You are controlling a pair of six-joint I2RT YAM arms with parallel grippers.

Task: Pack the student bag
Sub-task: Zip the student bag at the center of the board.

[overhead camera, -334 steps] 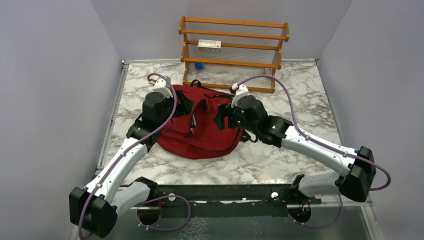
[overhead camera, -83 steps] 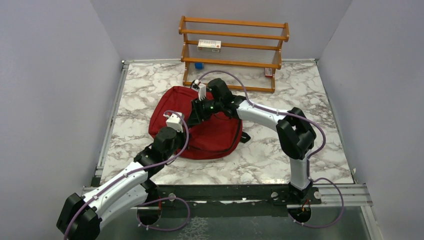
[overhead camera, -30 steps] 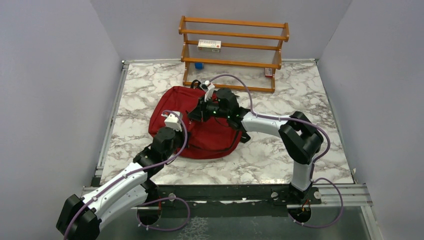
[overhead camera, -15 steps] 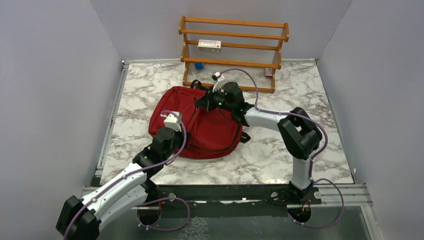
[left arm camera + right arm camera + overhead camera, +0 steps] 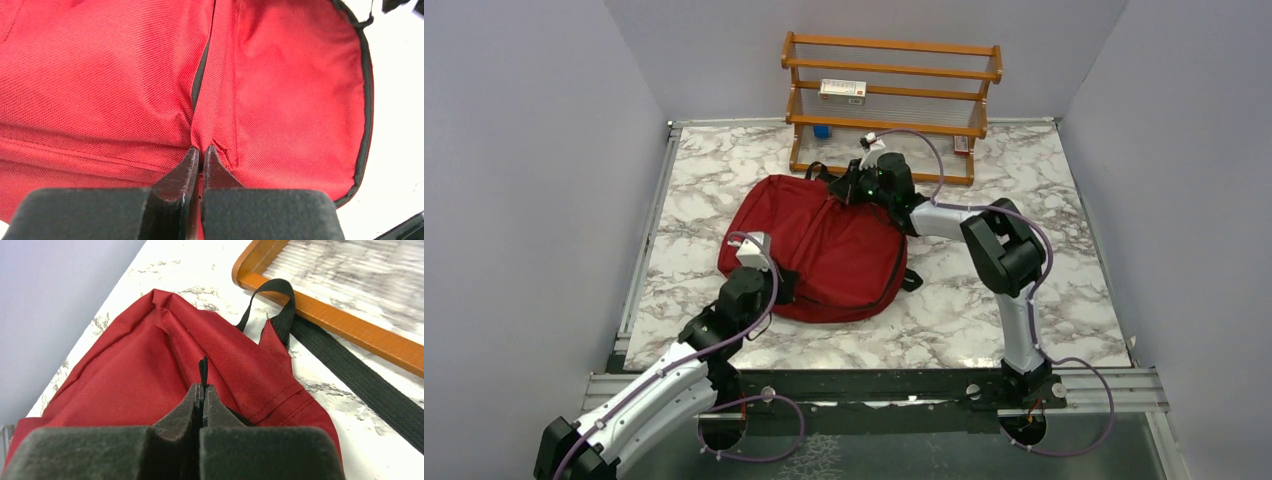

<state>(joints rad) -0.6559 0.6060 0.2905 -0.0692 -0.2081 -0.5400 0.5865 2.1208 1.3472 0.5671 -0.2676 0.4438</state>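
The student bag [image 5: 839, 255], a big dark-red fabric backpack with black trim, lies flat on the marble table. My left gripper [image 5: 782, 284] is at its near left edge, shut on a pinched fold of the red fabric [image 5: 212, 125] beside the zipper seam. Over the bag's far top end, close to the carry loop [image 5: 272, 295], my right gripper [image 5: 846, 190] is shut on the thin black zipper pull [image 5: 203, 367]. In this view the zipper line of the bag [image 5: 135, 375] looks closed. Nothing of the inside shows.
A wooden rack [image 5: 889, 100] stands just behind the bag, and its base rail [image 5: 350, 335] is close to my right gripper. It holds a white box [image 5: 842, 90] and a small blue thing [image 5: 822, 131]. A black strap [image 5: 360, 385] trails over the table to the right.
My right gripper has travelled along the bag's zipper from the middle to the far top end. The left gripper has drawn back a little toward the near side, now pinching fabric.
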